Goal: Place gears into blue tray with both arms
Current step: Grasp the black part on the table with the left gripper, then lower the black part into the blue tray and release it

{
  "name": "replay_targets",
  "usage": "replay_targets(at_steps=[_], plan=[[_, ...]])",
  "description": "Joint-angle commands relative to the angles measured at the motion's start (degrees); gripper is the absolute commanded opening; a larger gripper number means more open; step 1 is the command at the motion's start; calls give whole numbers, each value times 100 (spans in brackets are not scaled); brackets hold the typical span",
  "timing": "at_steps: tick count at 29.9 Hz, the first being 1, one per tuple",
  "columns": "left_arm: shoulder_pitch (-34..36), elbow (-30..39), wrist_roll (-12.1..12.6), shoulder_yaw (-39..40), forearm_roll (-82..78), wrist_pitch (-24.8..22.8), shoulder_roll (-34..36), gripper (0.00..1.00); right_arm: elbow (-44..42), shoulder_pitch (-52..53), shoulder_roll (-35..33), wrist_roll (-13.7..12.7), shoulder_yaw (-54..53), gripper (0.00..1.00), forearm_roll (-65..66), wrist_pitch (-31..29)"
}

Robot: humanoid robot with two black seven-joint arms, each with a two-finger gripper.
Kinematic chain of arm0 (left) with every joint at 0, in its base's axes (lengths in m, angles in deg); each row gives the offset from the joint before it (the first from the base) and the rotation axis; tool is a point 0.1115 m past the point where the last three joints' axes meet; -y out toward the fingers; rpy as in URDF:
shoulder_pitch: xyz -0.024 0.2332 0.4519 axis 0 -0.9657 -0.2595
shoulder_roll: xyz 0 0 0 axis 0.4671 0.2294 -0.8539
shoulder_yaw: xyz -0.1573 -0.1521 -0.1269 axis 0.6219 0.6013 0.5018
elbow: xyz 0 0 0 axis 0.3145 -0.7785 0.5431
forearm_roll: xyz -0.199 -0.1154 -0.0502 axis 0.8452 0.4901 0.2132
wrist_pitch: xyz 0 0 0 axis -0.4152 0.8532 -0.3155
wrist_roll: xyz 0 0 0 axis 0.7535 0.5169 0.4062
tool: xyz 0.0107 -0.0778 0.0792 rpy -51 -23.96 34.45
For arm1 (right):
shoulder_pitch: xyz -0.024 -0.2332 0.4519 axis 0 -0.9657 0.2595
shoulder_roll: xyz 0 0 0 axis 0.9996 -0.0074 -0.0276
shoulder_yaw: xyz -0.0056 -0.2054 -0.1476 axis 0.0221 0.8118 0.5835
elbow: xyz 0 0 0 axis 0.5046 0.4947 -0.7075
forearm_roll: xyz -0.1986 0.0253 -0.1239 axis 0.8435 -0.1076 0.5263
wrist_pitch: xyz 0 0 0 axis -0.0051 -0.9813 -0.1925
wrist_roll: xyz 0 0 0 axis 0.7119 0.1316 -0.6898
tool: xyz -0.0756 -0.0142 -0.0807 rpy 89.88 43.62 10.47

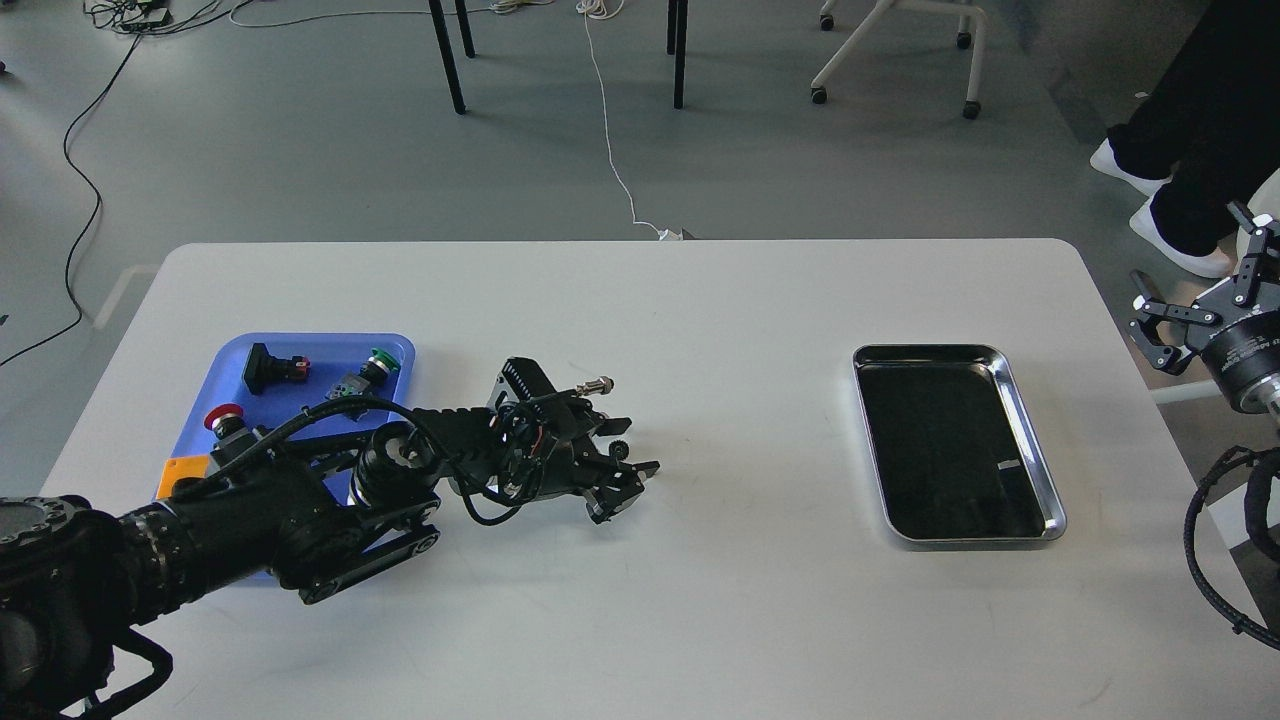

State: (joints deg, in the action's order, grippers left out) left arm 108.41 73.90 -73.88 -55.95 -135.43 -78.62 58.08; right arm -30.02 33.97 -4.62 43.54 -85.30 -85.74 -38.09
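Low over the white table [700, 600], the left gripper [628, 478] has its two fingers spread apart, one fingertip [645, 467] to the far side and the other nearer the camera, with the gear [620, 450] lying just at the inner edge of the far finger, partly hidden by the gripper body, so I cannot tell whether it sits properly in the gap or only beside it. A good pick here, as I judge it, means centring the gap over that tiny toothed ring before squeezing, coming straight down so the pads meet the table lightly, and shutting slowly; such a small, light part would likely skid or flip if one finger nudged it first. Behind the gripper, along the arm toward its base, lies the blue tray [392, 346], holding red- and green-capped switches and an orange box; the forearm covers its near part, so any gear already inside cannot be seen. The carry back is short, but the gripper must rise over the low rim and come down clear of the switches. Ahead of the gripper the tabletop is open as far as the silver tray [1040, 480], well apart. The right gripper [1195, 305] hangs off the table's right edge, fingers spread, holding nothing and out of the way.
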Motion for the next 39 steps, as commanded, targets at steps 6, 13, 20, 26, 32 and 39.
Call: replay_targets(at_steps=[6,13,20,26,32,39], plan=[[-12,-6,-9,40,79,18,207,32,4,10,-8,0,-104,98,0,5],[-12,73,-26,49,105,18,401,15,4,10,-52,0,-104,98,0,5],[-12,344,-26,303,114,150,646,9,4,27,-70,0,-156,98,0,5],[6,1592,-17,717,693,132,2042,9,4,71,-166,0,-174,98,9,5],[-204,1945,-70,656,1220,176,3739,11,-5,80,-166,0,-183,98,9,14],[-671,1120,-492,629,1828,176,3996,12,-5,71,-158,0,-174,98,17,22]])
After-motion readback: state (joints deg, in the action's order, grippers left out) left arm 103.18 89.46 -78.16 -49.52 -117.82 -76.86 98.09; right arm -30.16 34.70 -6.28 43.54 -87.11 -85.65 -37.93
